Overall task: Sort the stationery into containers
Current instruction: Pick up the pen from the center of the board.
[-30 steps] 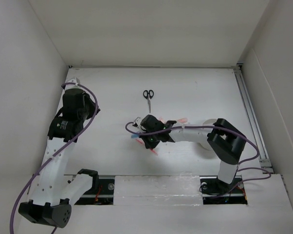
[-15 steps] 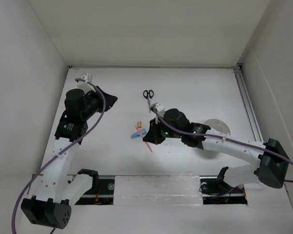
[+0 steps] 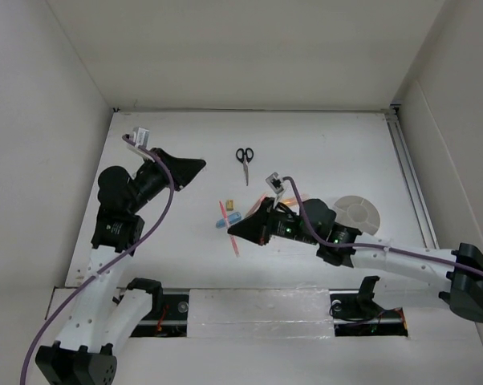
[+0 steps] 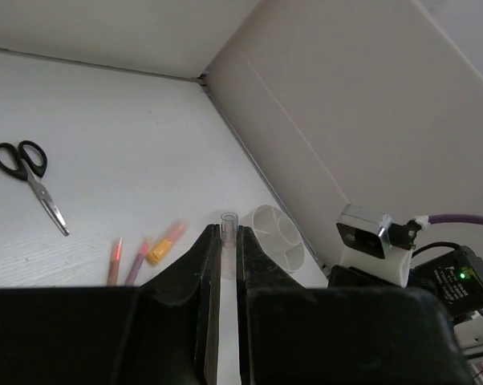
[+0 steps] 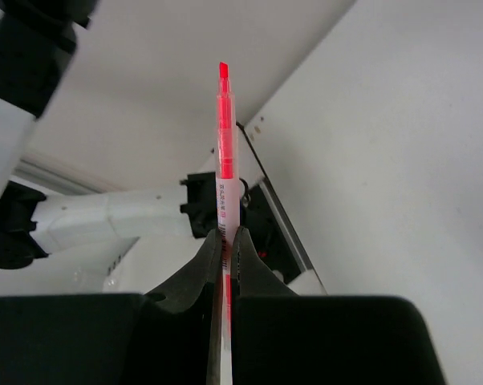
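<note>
Top external view puts the right gripper closest to the desk's near edge, about midway across. Its fingers pinch a red pen by the pale barrel. Just beyond lie a blue marker and a tiny yellow block. The white cup stands toward the right edge. Farther, over the left half, the left gripper has its fingers pressed almost together, with a clear tube end showing between them. The scissors lie nearest the far edge.
</note>
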Motion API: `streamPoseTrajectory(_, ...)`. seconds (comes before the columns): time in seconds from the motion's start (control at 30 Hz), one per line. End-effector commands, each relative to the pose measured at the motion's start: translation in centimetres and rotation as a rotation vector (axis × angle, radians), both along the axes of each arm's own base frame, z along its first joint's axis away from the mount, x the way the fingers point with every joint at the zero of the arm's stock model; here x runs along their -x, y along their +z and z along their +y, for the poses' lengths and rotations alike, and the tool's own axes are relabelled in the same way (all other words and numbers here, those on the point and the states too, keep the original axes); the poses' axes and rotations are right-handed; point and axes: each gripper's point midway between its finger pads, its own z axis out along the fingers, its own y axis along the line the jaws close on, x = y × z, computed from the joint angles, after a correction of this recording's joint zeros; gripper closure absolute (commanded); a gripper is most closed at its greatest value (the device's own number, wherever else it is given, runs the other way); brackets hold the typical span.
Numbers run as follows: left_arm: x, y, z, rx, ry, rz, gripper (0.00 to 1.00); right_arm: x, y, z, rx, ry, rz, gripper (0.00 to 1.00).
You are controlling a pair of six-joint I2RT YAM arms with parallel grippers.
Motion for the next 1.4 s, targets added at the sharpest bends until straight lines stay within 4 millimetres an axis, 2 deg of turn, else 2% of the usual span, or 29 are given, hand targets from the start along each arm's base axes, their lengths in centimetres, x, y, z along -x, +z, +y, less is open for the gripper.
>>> streamPoseTrajectory(0.0, 1.4, 0.9, -0.6, 0.085, -0.058, -0.023, 1.0, 0.7, 6.1, 0.0, -0.228, -0.008, -0.1, 1.0)
streamPoseTrajectory(0.07, 2.1, 1.4, -0.5, 0.126, -0.056, -0.038, 1.0, 1.0, 6.4, -0.1, -0.242, -0.013, -0.104, 1.0)
streamPoseTrajectory(0.13, 2.3, 0.9, -0.6, 0.162, -0.062, 0.001, 1.0, 0.8, 6.7, -0.3, -0.262, -0.025, -0.113, 1.0)
streamPoseTrajectory(0.27, 2.8, 1.4, -0.8, 0.193, -0.08, -0.009, 1.0, 0.8, 6.2, 0.7, -0.262, -0.001, -0.105, 1.0)
streamPoseTrajectory(0.3, 3.3, 1.7, -1.1, 0.202, -0.102, -0.023, 1.0, 0.8, 7.0, 0.8, -0.3, 0.001, -0.113, 1.0)
streamPoseTrajectory(0.4, 4.0, 2.4, -1.4, 0.218, -0.138, -0.042, 1.0, 1.3, 7.0, 1.1, -0.327, 0.026, -0.113, 1.0)
streamPoseTrajectory(0.47, 4.0, 2.4, -1.4, 0.218, -0.138, -0.042, 1.0, 1.6, 7.7, 1.0, -0.352, 0.038, -0.128, 1.0)
streamPoseTrajectory(0.6, 4.1, 2.4, -1.6, 0.218, -0.147, -0.041, 1.0, 1.5, 7.1, 1.2, -0.335, 0.038, -0.119, 1.0)
streamPoseTrajectory(0.7, 4.3, 2.4, -1.7, 0.215, -0.156, -0.04, 1.0, 1.2, 7.8, 1.3, -0.335, 0.027, -0.138, 1.0)
streamPoseTrajectory(0.77, 4.2, 2.0, -1.7, 0.214, -0.155, -0.031, 1.0, 0.9, 7.4, 1.5, -0.307, 0.014, -0.122, 1.0)
streamPoseTrajectory(0.97, 4.6, 2.4, -1.7, 0.222, -0.168, -0.044, 1.0, 0.4, 6.9, 2.2, -0.289, 0.004, -0.112, 1.0)
streamPoseTrajectory(1.27, 5.4, 2.7, -2.0, 0.218, -0.198, -0.06, 1.0, -0.6, 6.1, 2.1, -0.264, -0.004, -0.117, 1.0)
streamPoseTrajectory(1.37, 5.4, 2.1, -1.9, 0.219, -0.188, -0.046, 1.0, -0.9, 6.1, 2.0, -0.263, -0.013, -0.118, 1.0)
